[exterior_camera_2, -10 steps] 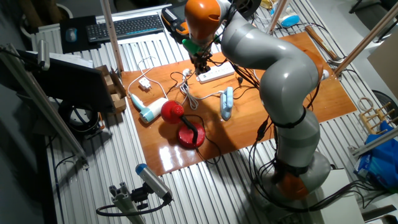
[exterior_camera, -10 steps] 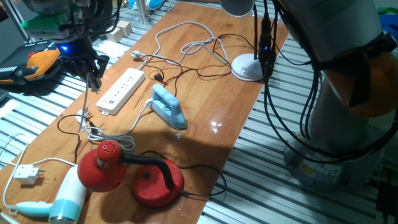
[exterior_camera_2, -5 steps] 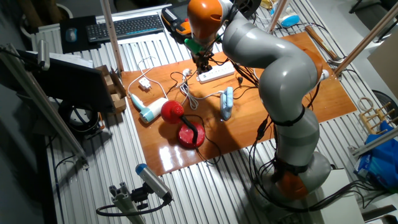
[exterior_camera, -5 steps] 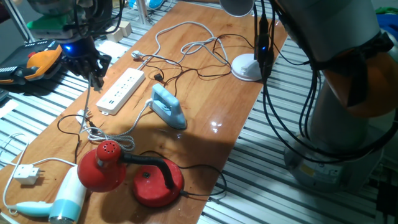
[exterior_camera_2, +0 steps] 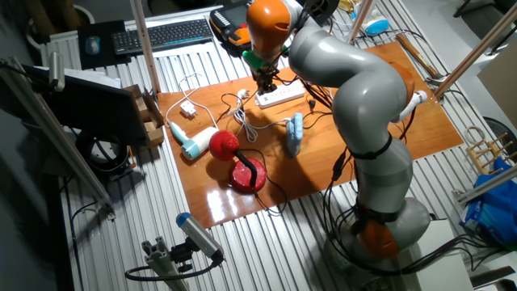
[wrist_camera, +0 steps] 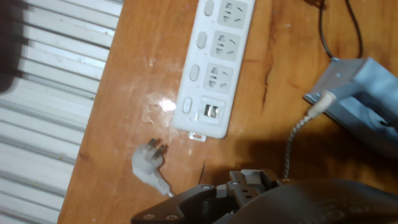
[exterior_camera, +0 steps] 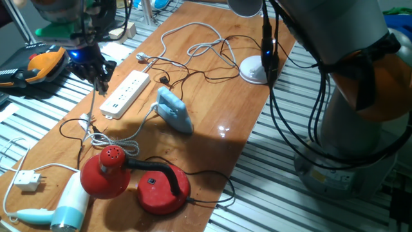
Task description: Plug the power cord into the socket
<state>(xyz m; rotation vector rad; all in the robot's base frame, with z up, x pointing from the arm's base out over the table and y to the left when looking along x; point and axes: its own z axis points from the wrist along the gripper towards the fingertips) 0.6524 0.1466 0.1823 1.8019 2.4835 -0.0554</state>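
Observation:
The socket is the long white power strip (exterior_camera: 125, 93) lying on the wooden table; it also shows in the other fixed view (exterior_camera_2: 280, 97) and in the hand view (wrist_camera: 214, 68). My gripper (exterior_camera: 98, 81) hangs just left of the strip's near end, well above the table. It is shut on the plug end of the power cord (exterior_camera: 90, 109), whose thin light grey cable drops from the fingers to the table. In the hand view the gripper (wrist_camera: 249, 183) is a dark mass at the bottom edge, below the strip's end. The plug itself is hard to make out there.
A blue iron (exterior_camera: 174, 111) lies right of the strip, with its braided cord (wrist_camera: 292, 140) beside my gripper. A white-grey plug (wrist_camera: 149, 165) lies loose near the strip's end. A red lamp (exterior_camera: 129, 177), a hair dryer (exterior_camera: 67, 206) and a white lamp base (exterior_camera: 256, 69) are also on the table. The table edge (wrist_camera: 93, 112) is to the left.
My gripper has shifted slightly down and towards the power strip with the cord in it. The blue iron has also turned a little; nothing else on the table has moved.

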